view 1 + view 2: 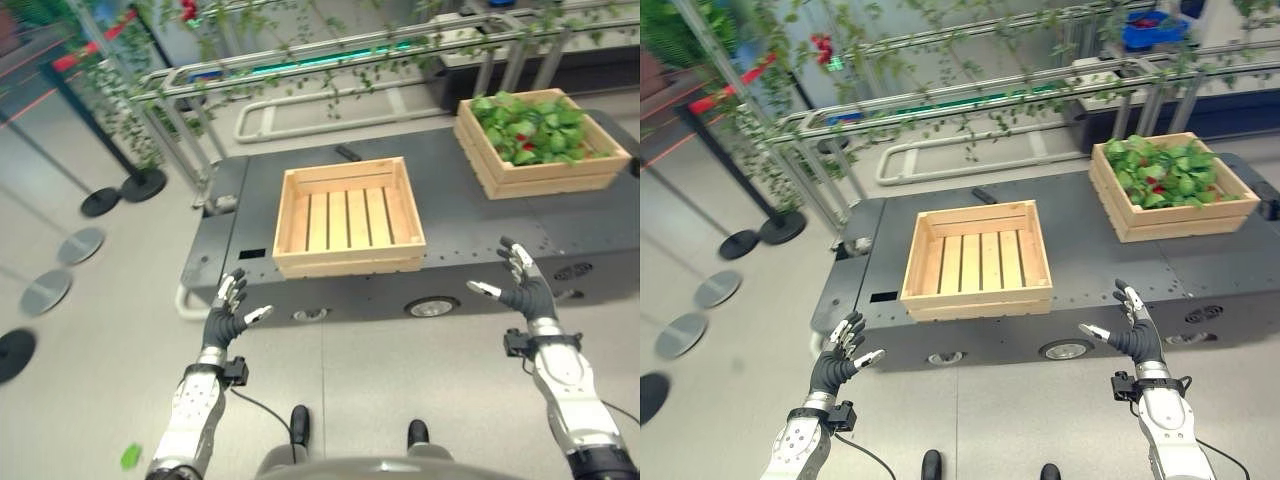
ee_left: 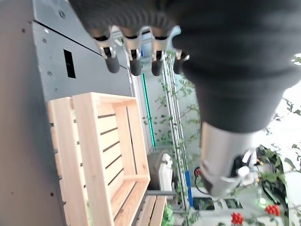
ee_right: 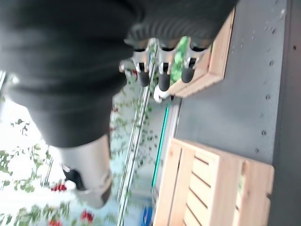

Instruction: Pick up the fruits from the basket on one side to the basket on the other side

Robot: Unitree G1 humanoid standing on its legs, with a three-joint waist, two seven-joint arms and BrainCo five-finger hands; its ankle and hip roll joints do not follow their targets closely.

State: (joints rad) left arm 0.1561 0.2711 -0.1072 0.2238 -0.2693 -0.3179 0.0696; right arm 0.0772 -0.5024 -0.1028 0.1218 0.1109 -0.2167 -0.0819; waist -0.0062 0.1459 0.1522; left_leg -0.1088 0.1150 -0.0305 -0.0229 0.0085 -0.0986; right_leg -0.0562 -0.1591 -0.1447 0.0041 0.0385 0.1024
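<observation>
Left eye view shows 2 wooden crates on a dark grey platform point(image 1: 470, 215). The empty crate point(image 1: 348, 217) with a slatted bottom sits near the platform's front edge, toward the robot's left. The other crate point(image 1: 540, 142) stands farther back on the robot's right, well apart from the first, and is filled with green leaves and a few small red fruits point(image 1: 527, 146); those fruits all lie in this right-hand crate.

The left hand point(image 1: 228, 316) is raised over the floor in front of the platform, below and to the left of the empty crate, with its fingers spread wide and straight and nothing in them. The right hand point(image 1: 524, 285) is lifted in front of the platform's front edge, to the right of the empty crate and nearer than the leafy crate, fingers likewise spread wide and empty. Neither hand touches a crate.

Behind the platform runs a metal frame point(image 1: 330, 60) hung with green vines. Round black bases point(image 1: 100, 201) stand on the floor at the far left.
</observation>
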